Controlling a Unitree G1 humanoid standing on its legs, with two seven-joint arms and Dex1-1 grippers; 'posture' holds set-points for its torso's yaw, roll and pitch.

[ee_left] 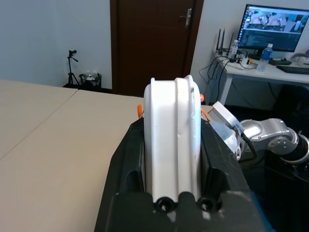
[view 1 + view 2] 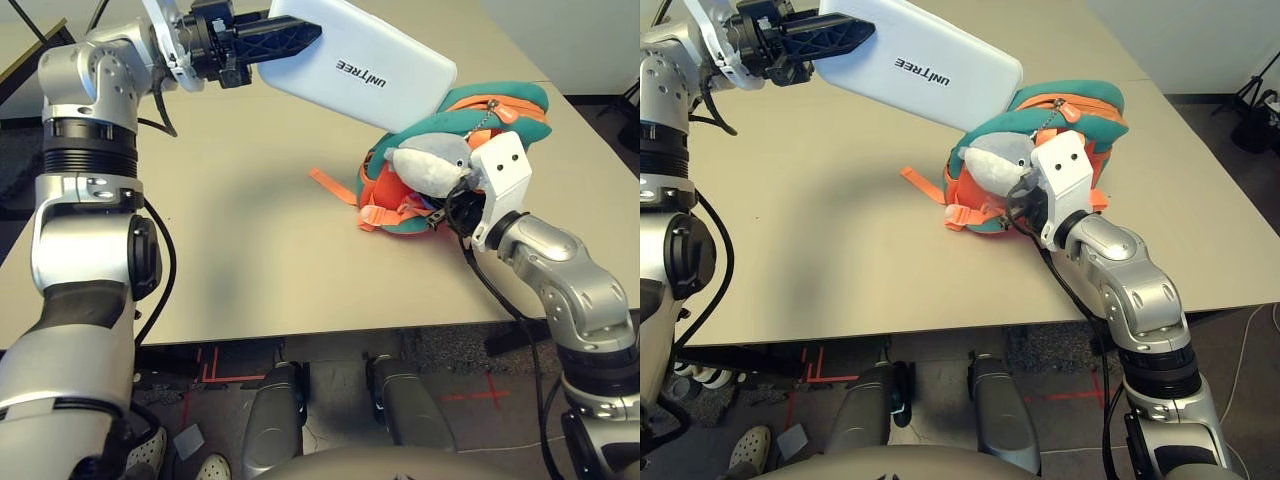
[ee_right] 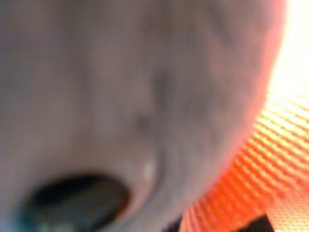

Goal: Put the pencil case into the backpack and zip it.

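My left gripper (image 2: 300, 36) is shut on one end of the white pencil case (image 2: 372, 66), holding it in the air above the table. The case slants down toward the orange and teal backpack (image 2: 512, 104), and its far end hides part of the backpack's top. The backpack lies on the table's right side with the grey-and-white plush (image 2: 432, 160) on its front. In the left wrist view the case (image 1: 173, 145) stands on edge between both black fingers (image 1: 129, 164). My right gripper (image 2: 458, 208) presses against the backpack's front under the plush, hidden behind its white wrist bracket.
An orange strap (image 2: 326, 186) trails from the backpack to the left on the beige table (image 2: 250, 260). The table's front edge runs close below the backpack. Beyond the table stand a dark door (image 1: 149, 43) and a desk with a monitor (image 1: 270, 29).
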